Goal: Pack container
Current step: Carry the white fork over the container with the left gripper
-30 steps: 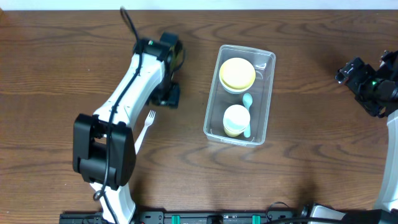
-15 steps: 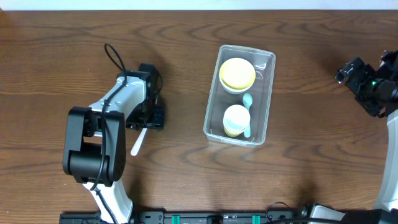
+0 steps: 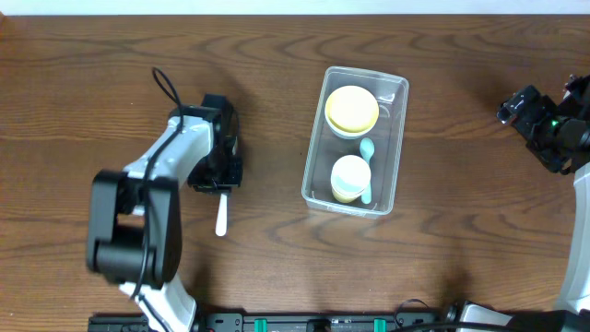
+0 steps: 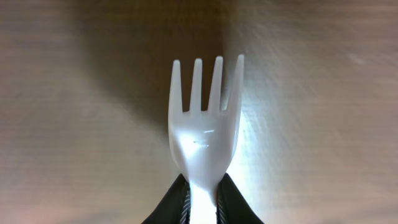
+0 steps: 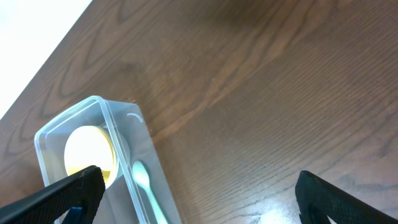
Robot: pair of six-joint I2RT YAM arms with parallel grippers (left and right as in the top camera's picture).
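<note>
Dark brown wood grain covers the table (image 3: 461,203) across our overhead view. Left of centre we see the left gripper (image 3: 218,177) clamped on a white plastic fork (image 3: 221,218), whose handle sticks out toward the near edge. In the left wrist view its black fingers (image 4: 233,202) pinch the fork's neck, and four tines point away over blurred wood. The container (image 3: 391,138) sits right of centre, well apart from that gripper, with its long side running front to back. Inside it we find a yellow bowl (image 3: 351,109) at the far end, a white cup (image 3: 349,177) at the near end and a teal spoon (image 3: 367,173) just beside the cup. The right gripper (image 3: 525,106) hangs at the table's far right, well apart from the container. Its wrist view shows its two fingers (image 5: 68,193) spread wide apart, with one end of the container showing by the left one.
</note>
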